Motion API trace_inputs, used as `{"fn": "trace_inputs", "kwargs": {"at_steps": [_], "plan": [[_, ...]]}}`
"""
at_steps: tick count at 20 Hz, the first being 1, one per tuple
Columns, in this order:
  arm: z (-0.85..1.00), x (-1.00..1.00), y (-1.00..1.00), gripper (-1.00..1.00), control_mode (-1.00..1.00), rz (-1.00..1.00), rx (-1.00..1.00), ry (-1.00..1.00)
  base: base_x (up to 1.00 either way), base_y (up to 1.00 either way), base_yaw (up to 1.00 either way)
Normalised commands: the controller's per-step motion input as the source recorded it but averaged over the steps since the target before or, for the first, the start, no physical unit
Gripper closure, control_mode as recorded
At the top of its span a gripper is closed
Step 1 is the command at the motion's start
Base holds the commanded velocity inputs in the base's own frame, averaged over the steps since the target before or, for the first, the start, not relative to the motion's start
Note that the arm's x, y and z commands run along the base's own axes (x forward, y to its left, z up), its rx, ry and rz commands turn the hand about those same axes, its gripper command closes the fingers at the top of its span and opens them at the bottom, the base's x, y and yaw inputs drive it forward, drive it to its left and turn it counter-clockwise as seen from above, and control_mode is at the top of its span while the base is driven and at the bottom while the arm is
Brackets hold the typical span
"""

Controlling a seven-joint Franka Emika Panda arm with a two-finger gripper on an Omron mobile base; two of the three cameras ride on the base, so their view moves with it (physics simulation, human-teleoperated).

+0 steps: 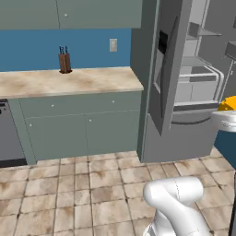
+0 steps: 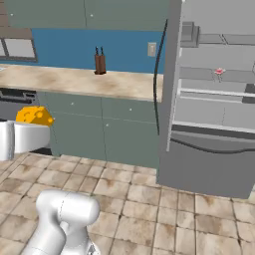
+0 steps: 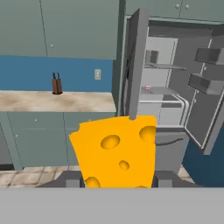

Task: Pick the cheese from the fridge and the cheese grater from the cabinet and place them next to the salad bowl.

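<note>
A yellow-orange wedge of cheese (image 3: pixel 116 153) with holes sits between the two dark fingertips of my gripper (image 3: pixel 117 180), which is shut on it. In the base views the cheese (image 1: pixel 228 104) (image 2: pixel 34 115) rides on top of the white hand, in the air above the tiled floor and apart from the fridge. The grey fridge (image 1: pixel 193 87) (image 2: pixel 214 104) (image 3: pixel 170 100) stands open, its pale shelves and drawers showing. The cheese grater and the salad bowl are out of view.
A beige counter (image 1: pixel 69 82) with a knife block (image 1: pixel 64 62) (image 2: pixel 100 63) runs left of the fridge, over low grey-green cabinets. Shut wall cabinets (image 1: pixel 69 14) hang above. A small red thing (image 2: pixel 219 71) lies on a fridge shelf. The fridge door (image 1: pixel 168 69) juts outward.
</note>
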Motion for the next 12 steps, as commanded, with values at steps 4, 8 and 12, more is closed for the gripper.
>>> {"fn": "trace_inputs", "kwargs": {"at_steps": [4, 8, 12], "plan": [[0.0, 0.0, 0.0, 1.0, 1.0, 0.0, 0.0, 0.0, 0.12, 0.63, 0.74], [0.0, 0.0, 0.0, 1.0, 1.0, 0.0, 0.0, 0.0, 0.01, 0.73, 0.8], [0.0, 0.0, 0.0, 1.0, 1.0, 0.0, 0.0, 0.0, 0.14, 0.59, 0.71]]}}
